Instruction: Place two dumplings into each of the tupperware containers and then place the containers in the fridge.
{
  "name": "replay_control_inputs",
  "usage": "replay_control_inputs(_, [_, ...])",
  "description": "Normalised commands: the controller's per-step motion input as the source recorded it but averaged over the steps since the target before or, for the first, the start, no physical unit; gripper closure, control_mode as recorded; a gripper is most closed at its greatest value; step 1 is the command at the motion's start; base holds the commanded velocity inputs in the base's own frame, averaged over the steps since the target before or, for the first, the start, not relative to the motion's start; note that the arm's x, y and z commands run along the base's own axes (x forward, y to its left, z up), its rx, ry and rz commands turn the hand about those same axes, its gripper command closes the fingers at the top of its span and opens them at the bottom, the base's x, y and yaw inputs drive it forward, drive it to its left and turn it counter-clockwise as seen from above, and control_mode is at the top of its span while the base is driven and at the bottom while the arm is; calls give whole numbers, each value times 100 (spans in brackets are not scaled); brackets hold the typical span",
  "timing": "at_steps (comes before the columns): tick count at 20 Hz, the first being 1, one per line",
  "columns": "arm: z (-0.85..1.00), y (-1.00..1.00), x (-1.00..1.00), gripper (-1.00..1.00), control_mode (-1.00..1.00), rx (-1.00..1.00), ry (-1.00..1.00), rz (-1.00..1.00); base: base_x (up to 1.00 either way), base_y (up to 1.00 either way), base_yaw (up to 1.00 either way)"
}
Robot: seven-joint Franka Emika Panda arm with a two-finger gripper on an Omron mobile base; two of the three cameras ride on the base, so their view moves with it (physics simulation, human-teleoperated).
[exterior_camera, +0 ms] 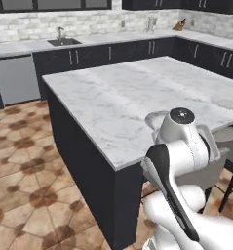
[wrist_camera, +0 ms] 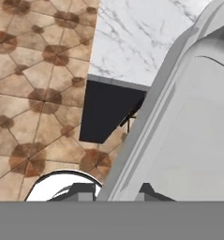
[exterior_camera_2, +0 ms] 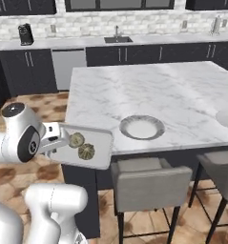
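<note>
Grey-white tupperware container point(exterior_camera_2: 94, 147) at the gripper point(exterior_camera_2: 58, 138) carries two tan-olive speckled dumplings point(exterior_camera_2: 82, 146) (ribbed pattern on the farther one), beyond it a white plate point(exterior_camera_2: 141, 127) with grey rim on the white grey-veined marble island top point(exterior_camera_2: 149, 90), dark navy cabinets point(exterior_camera: 103, 56), and below, brown-tan tiled floor point(wrist_camera: 33, 93).

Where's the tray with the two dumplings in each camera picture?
Left base view: tray, lower right, mostly behind the arm.
Right base view: tray, lower left, off the counter's edge, two dumplings inside.
Hand view: tray, right side, seen close.
Shared landmark: marble island counter.
</note>
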Motion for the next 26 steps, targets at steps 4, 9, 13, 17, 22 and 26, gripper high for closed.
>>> replay_control_inputs(4, [0,0,0,100,100,0,0,0,-55,-50,-42])
replay_control_inputs(9, [0,0,0,100,100,0,0,0,-4,-88,-20])
replay_control_inputs(13, [0,0,0,100,100,0,0,0,0,-100,-14])
replay_control_inputs(17, [0,0,0,100,100,0,0,0,0,-100,-14])
replay_control_inputs(22, [0,0,0,100,100,0,0,0,14,-99,-37])
replay_control_inputs(26, [0,0,0,100,100,0,0,0,29,-81,-55])
